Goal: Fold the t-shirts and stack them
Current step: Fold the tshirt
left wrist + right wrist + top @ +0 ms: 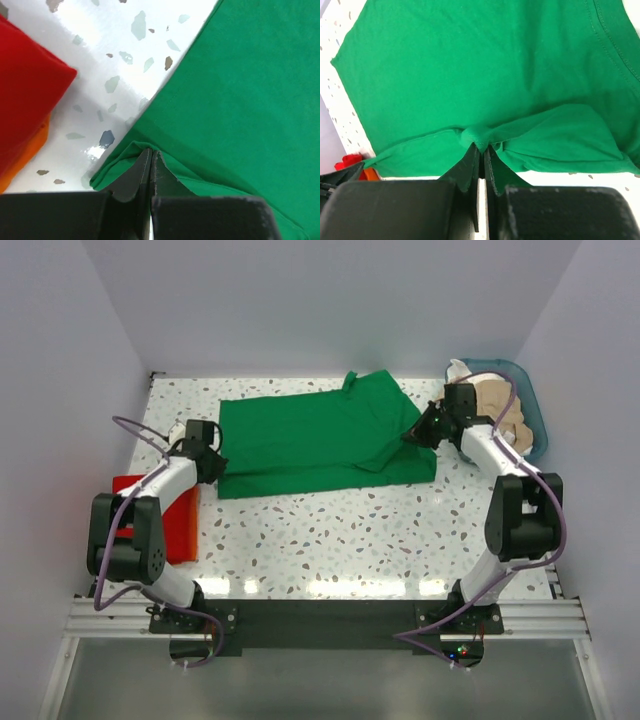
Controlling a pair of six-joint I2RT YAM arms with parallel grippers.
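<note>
Your left pincer [151,156] is closed on the near-left corner of the green shirt [320,435]. Your right pincer [482,146] is pinched tight on a bunched bit of its right edge. The shirt lies spread across the middle of the counter [330,535]. A flap is doubled over on its right side and the rest is flat, so its fold is barely begun. The red shirt [150,502] sits folded at the counter's left edge, with an orange layer showing beneath it; that looks like the start of your stack. The basket [538,410] at the far right holds beige and white cloth [495,400], not yet laid out. I judge you are early in the task: two shirts folded, the green one in hand, and more waiting.
</note>
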